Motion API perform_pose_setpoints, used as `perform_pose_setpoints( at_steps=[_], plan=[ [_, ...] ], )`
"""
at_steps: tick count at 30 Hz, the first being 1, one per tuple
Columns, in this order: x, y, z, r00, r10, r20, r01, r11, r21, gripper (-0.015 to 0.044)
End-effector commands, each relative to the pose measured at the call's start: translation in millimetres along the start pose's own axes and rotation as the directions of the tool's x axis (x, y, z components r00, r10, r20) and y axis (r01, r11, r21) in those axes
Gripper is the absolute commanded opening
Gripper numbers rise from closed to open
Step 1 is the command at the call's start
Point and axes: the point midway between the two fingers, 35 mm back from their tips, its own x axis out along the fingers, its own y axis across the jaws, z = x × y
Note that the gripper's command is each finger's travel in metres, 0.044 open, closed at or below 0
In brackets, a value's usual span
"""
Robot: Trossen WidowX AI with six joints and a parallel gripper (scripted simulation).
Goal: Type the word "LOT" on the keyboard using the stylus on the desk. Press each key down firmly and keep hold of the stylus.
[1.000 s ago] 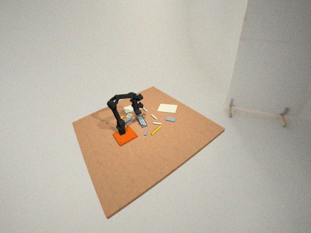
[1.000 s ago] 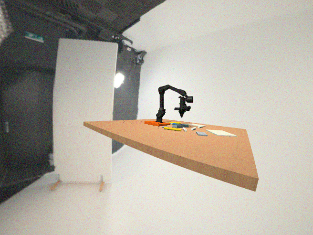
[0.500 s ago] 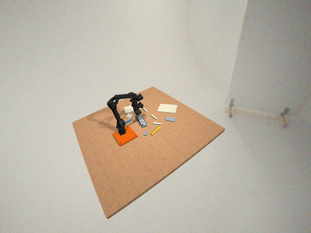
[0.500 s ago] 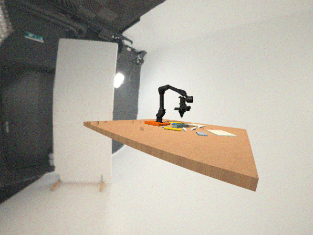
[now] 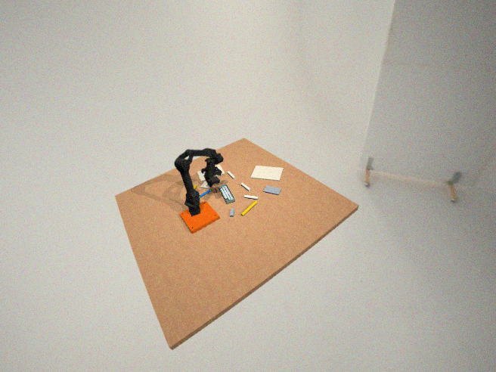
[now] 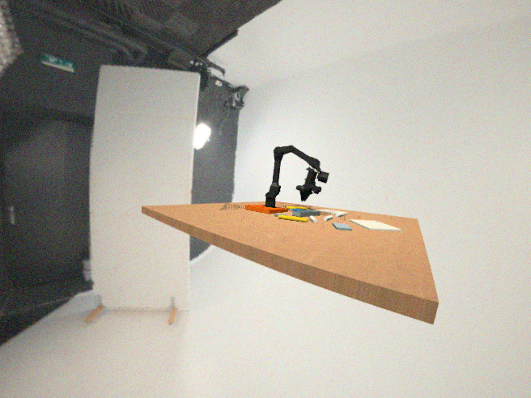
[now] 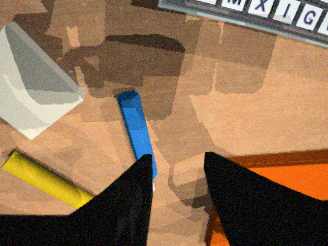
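The top view is showing a brown table (image 5: 240, 255) (image 6: 342, 252) (image 7: 300, 110) carrying everything. A black arm (image 5: 184, 172) (image 6: 276, 171) is rising from its orange base (image 5: 204, 220) (image 6: 257, 208) (image 7: 300, 180) and bending over, its fingers (image 5: 213, 181) (image 6: 303, 196) pointing down above the table. They are standing partway apart, holding nothing. A cream sheet (image 5: 267, 172) (image 6: 375, 225) is lying well apart from the base. The keyboard (image 5: 226, 193) (image 6: 306, 213) (image 7: 292, 30) is resting between them, and the wrist view is catching only part of it, with the keys X, I and G showing. A flat gray slab (image 5: 272, 190) (image 6: 341, 226) is lying beyond the white sticks. 1 yellow stick (image 5: 249, 208) (image 6: 292, 218) is lying near the keyboard; another yellow stick (image 7: 47, 177) is lying near the blue stylus (image 5: 205, 193) (image 7: 135, 125). That stylus is lying on the table between keyboard and base, partly hidden behind 1 finger in the wrist view. 3 white sticks (image 5: 251, 196) are lying separately. A small gray block (image 5: 231, 212) is sitting near the base.
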Motion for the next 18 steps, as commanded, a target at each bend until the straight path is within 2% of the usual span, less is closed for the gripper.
perform_pose_setpoints(
  at_steps=[1,18],
  plan=[
    [22.8,25.0,-40.0,0.975,-0.06,-0.214,0.035,0.992,-0.119,0.015],
    [29.9,27.9,-43.4,0.969,-0.07,-0.237,0.039,0.991,-0.131,0.015]
  ],
)
